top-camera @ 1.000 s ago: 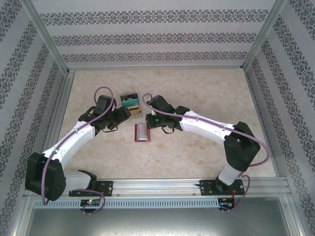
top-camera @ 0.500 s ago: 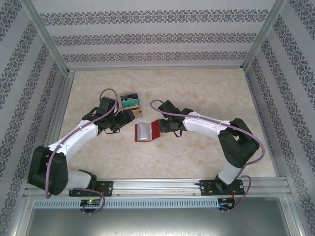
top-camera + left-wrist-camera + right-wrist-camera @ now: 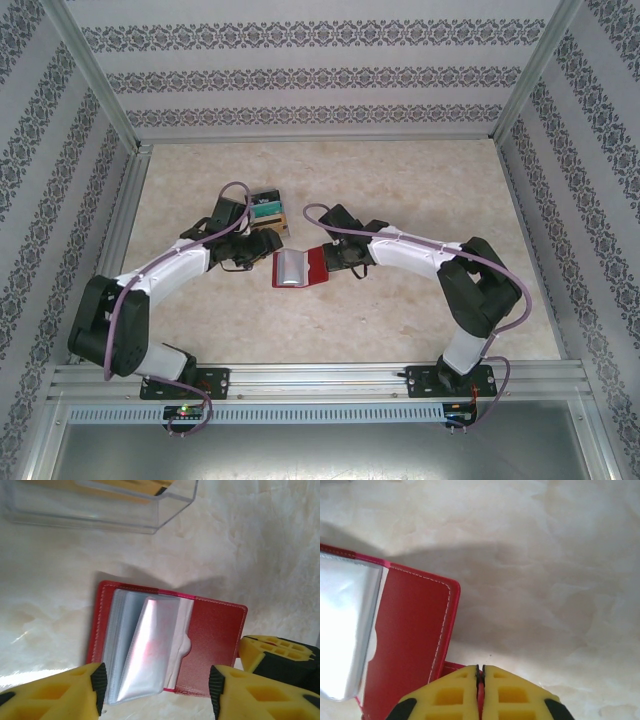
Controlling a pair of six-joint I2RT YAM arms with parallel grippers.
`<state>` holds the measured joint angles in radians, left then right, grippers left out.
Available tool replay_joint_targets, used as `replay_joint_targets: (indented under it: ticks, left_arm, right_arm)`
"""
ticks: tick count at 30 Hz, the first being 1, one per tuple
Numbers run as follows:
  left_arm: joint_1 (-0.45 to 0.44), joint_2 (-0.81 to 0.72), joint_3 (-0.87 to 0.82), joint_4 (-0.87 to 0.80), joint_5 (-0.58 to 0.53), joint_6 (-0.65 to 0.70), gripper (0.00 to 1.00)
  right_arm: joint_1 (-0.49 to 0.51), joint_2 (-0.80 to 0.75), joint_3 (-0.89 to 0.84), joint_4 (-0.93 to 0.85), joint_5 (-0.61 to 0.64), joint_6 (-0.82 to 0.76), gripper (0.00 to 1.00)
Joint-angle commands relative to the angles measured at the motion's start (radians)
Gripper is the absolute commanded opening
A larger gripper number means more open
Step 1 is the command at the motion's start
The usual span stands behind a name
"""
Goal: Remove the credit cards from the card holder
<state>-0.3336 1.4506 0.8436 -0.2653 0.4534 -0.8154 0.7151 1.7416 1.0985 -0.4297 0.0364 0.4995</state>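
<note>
The red card holder (image 3: 297, 268) lies open on the table, its clear plastic sleeves (image 3: 145, 650) fanned up from the red cover (image 3: 215, 635). My right gripper (image 3: 480, 672) is shut on the holder's little red tab at the right edge of the cover (image 3: 410, 630). My left gripper (image 3: 157, 692) is open, and its yellow fingers (image 3: 75, 690) straddle the near edge of the sleeves. Whether the sleeves hold credit cards I cannot tell. In the top view the left gripper (image 3: 262, 245) stands just left of the holder and the right gripper (image 3: 330, 258) just right of it.
A clear plastic box (image 3: 265, 208) with teal, tan and dark cards stands just behind the holder; its wall (image 3: 100, 510) shows at the top of the left wrist view. Patterned walls and metal rails (image 3: 320, 375) enclose the marble-look table (image 3: 420, 190).
The holder's red cover has swung open to the right, with the right gripper now closed on its tab. My left gripper has shifted right, up to the holder's sleeves.
</note>
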Motion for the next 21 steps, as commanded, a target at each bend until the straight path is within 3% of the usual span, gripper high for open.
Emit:
replay_joint_targets:
  ticks: [1, 3, 10, 21]
  left_arm:
    - [-0.028, 0.057, 0.01, 0.076, 0.07, 0.008, 0.5]
    - [-0.037, 0.089, 0.022, 0.082, 0.071, 0.009, 0.46]
    - [-0.045, 0.172, 0.037, 0.085, 0.055, 0.027, 0.46]
    - [-0.076, 0.234, 0.04, 0.17, 0.122, 0.012, 0.46]
  right_arm:
    - [-0.008, 0.035, 0.006, -0.005, 0.003, 0.003, 0.0]
    - [-0.009, 0.043, 0.006, -0.002, 0.003, 0.001, 0.0]
    - [-0.008, 0.04, 0.001, 0.008, 0.0, 0.004, 0.0]
    - [-0.007, 0.042, -0.008, 0.018, -0.009, 0.016, 0.0]
